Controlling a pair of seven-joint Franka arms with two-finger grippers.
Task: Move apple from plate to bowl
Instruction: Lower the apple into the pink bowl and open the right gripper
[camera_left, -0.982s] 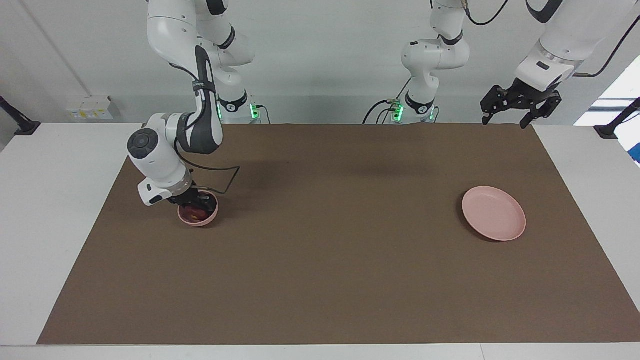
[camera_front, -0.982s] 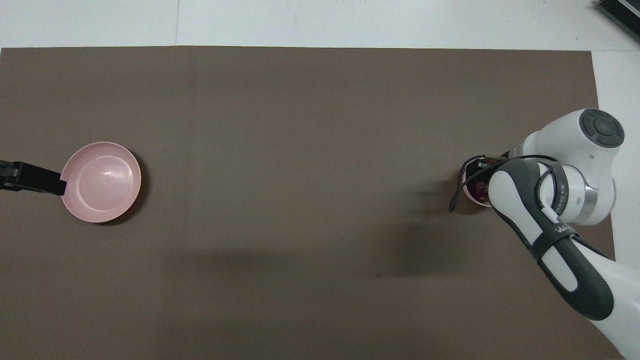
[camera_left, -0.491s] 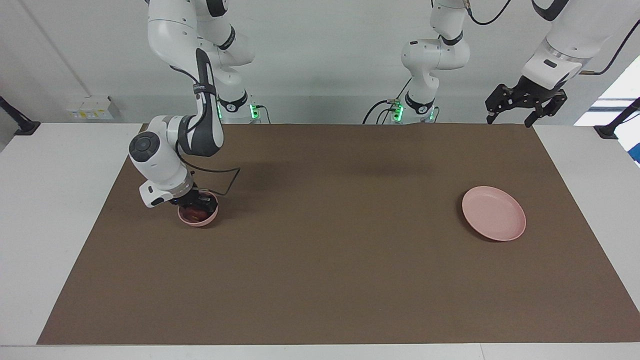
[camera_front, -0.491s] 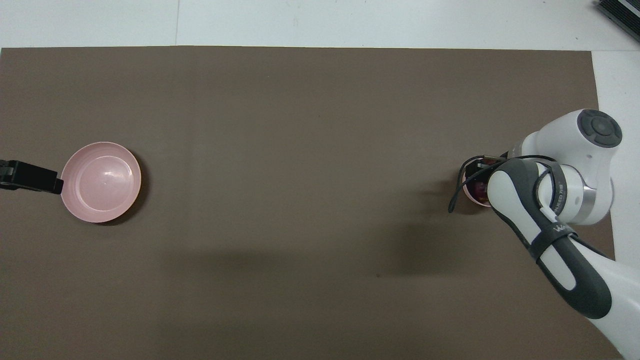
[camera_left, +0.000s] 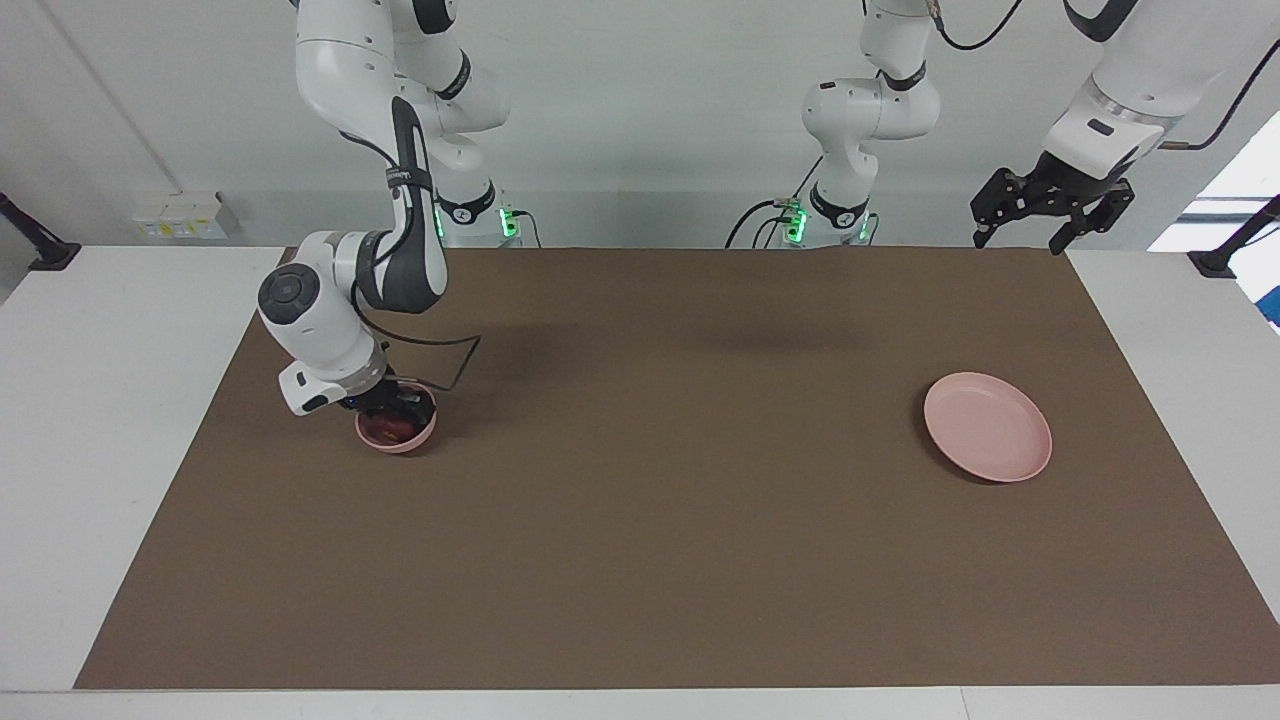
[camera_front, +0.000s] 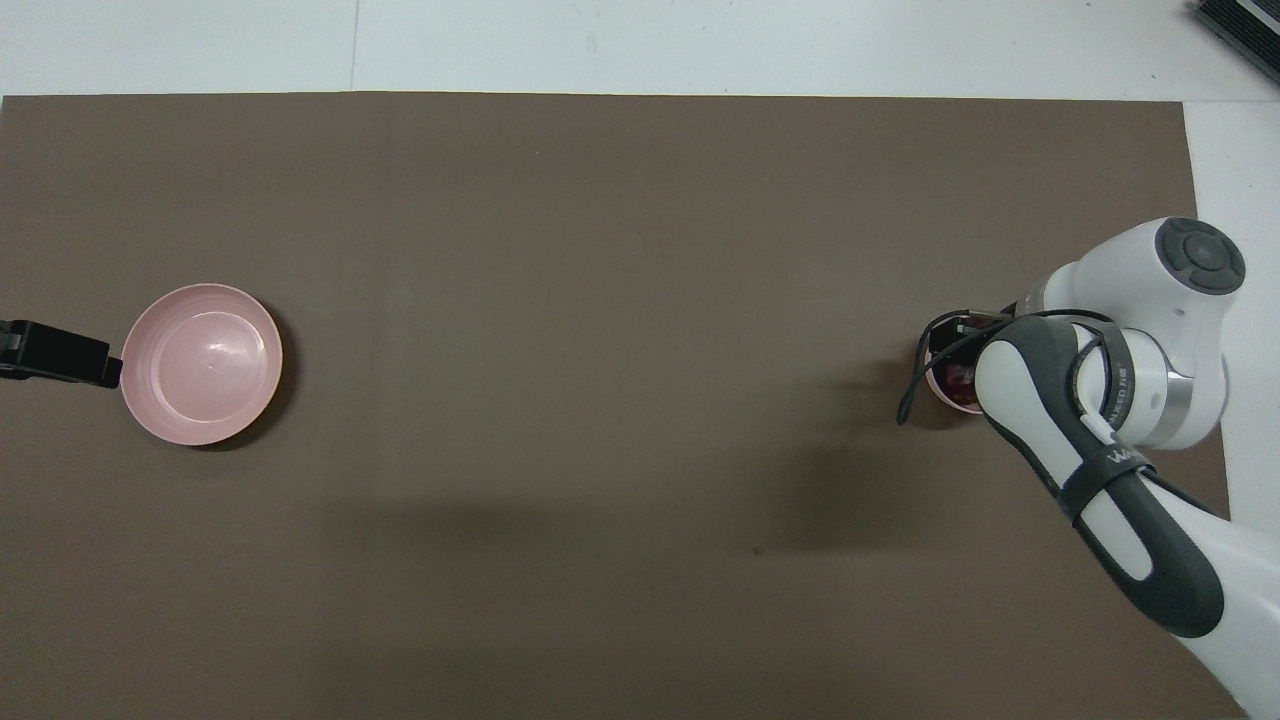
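The dark red apple (camera_left: 392, 430) lies in the small pink bowl (camera_left: 421, 437) at the right arm's end of the table. My right gripper (camera_left: 388, 408) hangs just over the bowl's rim, its fingers opening around the apple. In the overhead view the right arm's wrist covers most of the bowl (camera_front: 938, 390); a bit of the apple (camera_front: 960, 377) shows. The wide pink plate (camera_left: 987, 427) sits bare at the left arm's end and also shows in the overhead view (camera_front: 203, 363). My left gripper (camera_left: 1050, 215) waits open, raised over the mat's edge near the robots.
A brown mat (camera_left: 660, 520) covers the table, with white table surface (camera_left: 100, 400) around it. A black cable (camera_left: 455, 360) loops from the right wrist beside the bowl.
My right gripper has opened a little wider at the bowl while the apple stays in it. My left gripper has hardly moved.
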